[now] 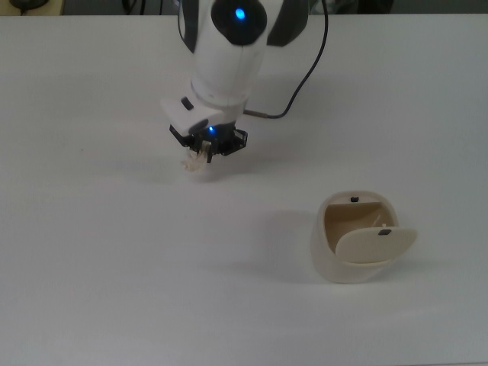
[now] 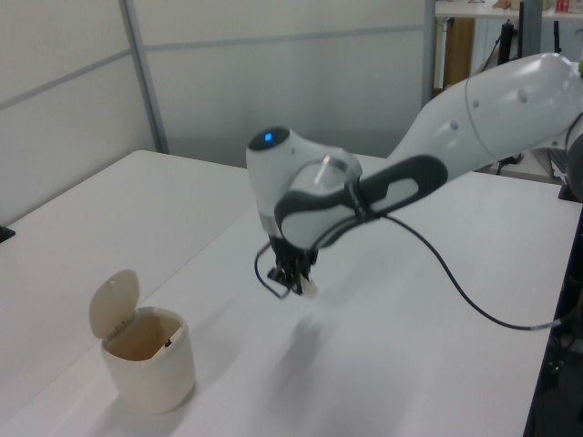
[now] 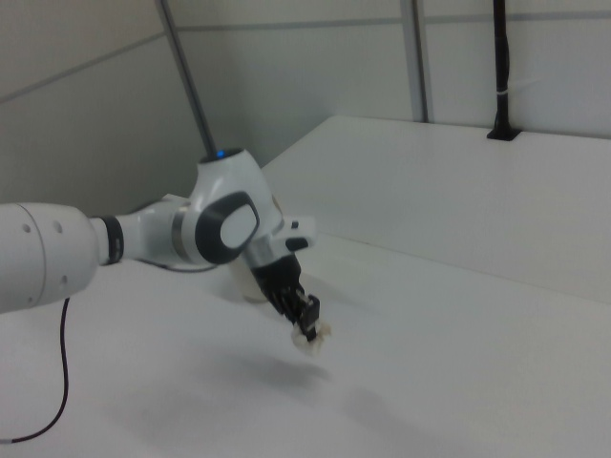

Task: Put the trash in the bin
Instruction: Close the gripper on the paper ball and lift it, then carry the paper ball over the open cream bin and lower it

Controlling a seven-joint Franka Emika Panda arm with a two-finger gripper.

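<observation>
You've got the trash (image 1: 194,162) pinched in the closed gripper (image 1: 200,152), clear of the table (image 1: 91,252). Carry step: go to the top view's right, over the open bin (image 1: 358,245), then release.

Even, diffuse overhead light fills the room, leaving the white table (image 1: 91,259) bright but free of glare. Directly below the gripper (image 1: 200,156) a faint, soft-edged shadow lies on the tabletop, set apart from the fingers in the left and right views. A blue status light (image 1: 240,14) glows on the arm above the gripper. The arm (image 2: 474,118) shows slight motion blur in the left view; the bin (image 1: 354,240) casts a pale shadow toward the top view's left.
</observation>
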